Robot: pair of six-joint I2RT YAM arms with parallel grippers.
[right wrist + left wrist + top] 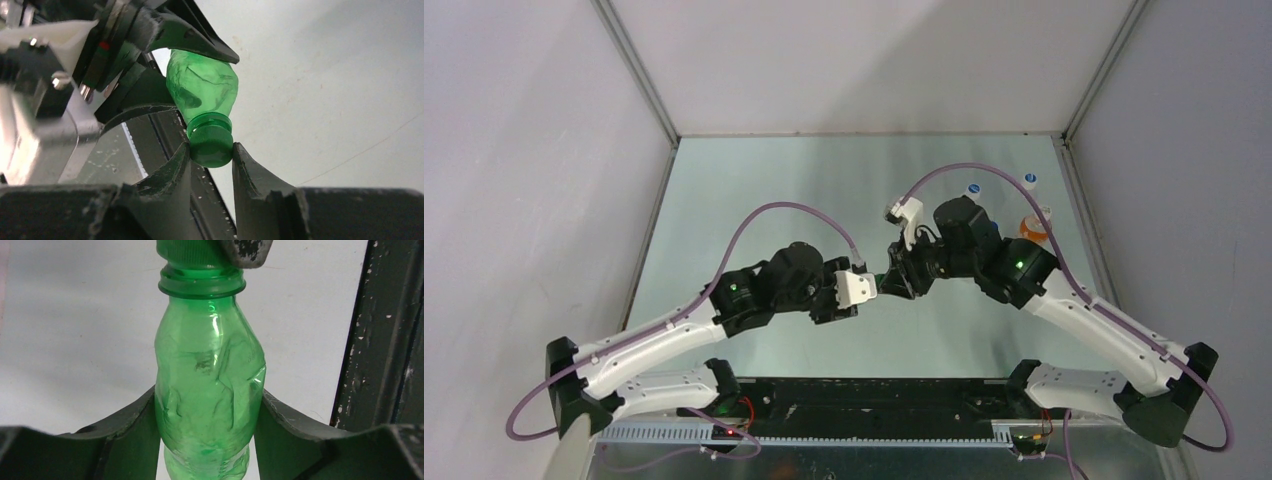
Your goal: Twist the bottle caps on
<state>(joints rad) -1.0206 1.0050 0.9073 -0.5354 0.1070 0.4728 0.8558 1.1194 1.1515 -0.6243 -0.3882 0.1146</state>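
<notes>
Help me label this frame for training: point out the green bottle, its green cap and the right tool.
green bottle [210, 380], left wrist view, middle of its crumpled body.
green cap [212, 136], right wrist view, its ribbed side.
right tool [210, 150], right wrist view, midway between its fingertips.

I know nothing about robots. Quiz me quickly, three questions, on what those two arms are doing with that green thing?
1. True or false: the left gripper is clamped on the body of the green bottle.
2. What is the right gripper squeezing? A) the green cap B) a spoon C) nothing
3. Fill in: the green cap sits on the bottle's ____.
Key: 1 true; 2 A; 3 neck.
</notes>
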